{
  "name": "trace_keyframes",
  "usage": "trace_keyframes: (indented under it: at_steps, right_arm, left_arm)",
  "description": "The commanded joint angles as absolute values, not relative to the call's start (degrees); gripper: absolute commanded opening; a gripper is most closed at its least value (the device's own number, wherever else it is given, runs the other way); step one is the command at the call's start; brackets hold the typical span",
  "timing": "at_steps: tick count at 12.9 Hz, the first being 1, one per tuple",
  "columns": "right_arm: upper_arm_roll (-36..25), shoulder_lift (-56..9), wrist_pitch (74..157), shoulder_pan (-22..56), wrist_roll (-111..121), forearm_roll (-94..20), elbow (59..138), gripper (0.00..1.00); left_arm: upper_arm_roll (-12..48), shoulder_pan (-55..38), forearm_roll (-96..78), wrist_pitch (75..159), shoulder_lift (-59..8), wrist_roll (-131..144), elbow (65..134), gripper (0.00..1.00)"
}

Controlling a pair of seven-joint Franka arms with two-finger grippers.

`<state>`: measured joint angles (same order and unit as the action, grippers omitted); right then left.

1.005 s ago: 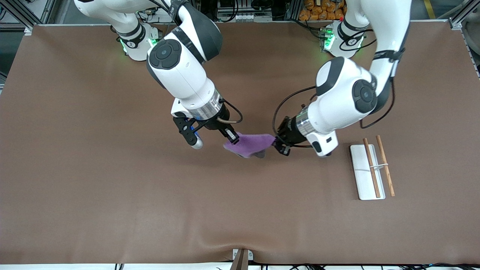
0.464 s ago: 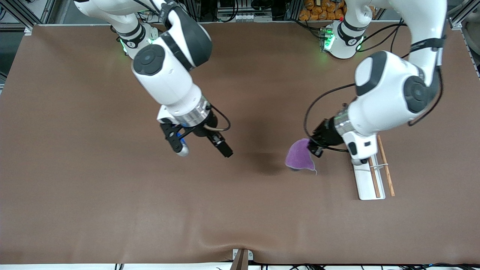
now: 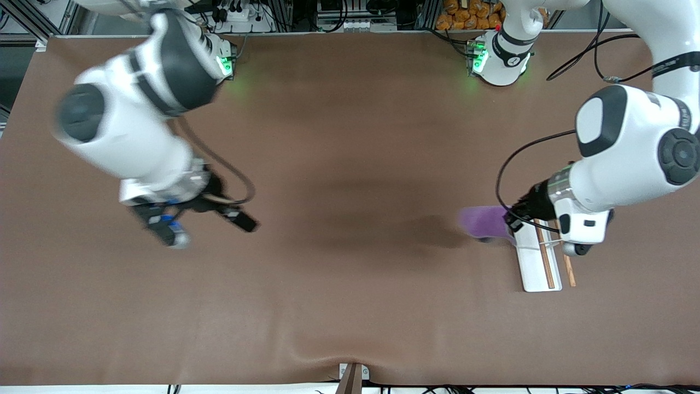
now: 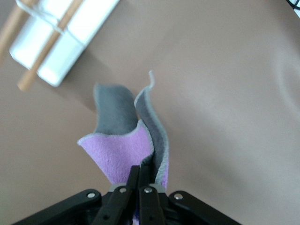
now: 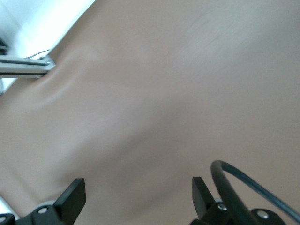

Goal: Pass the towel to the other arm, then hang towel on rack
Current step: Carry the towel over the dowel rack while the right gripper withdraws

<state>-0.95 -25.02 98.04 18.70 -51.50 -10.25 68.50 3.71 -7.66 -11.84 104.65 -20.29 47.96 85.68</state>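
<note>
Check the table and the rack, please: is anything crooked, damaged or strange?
Nothing stands out. The rack lies flat on the table, its rods roughly parallel. The left gripper holds the towel by one edge beside the rack, folded but intact. The right gripper is open over bare table.

Towel (image 4: 123, 150) purple, grey underside; rack (image 3: 533, 265) white, light-brown rods.

The small white flat rack with two thin wooden rods (image 3: 538, 257) is the only obstacle on the brown table mat (image 3: 350, 284), with the left gripper (image 3: 511, 218) and its hanging soft purple towel (image 3: 484, 221) high above the mat, beside the rack. The spread right gripper (image 3: 205, 227) hangs over bare mat well apart.
</note>
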Motion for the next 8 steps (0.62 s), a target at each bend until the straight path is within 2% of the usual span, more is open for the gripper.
trace_keyframes:
  at_steps: [1, 4, 8]
  right_arm:
    - [0.0, -22.9, 92.8, 12.8, -40.8, -11.2, 69.6, 1.00]
    - [-0.2, -20.6, 87.6, 6.5, -25.1, -10.9, 71.2, 1.00]
    - [-0.3, -13.8, 86.7, 0.6, -6.6, -7.2, 78.6, 1.00]
  left_arm:
    - [4.2, -5.0, -9.3, 103.8, -20.2, 40.8, 86.0, 0.00]
    - [4.2, -3.4, -6.6, 104.1, -22.1, 34.6, 86.0, 0.00]
    - [4.2, -0.9, 0.3, 104.7, -23.9, 27.4, 86.0, 0.00]
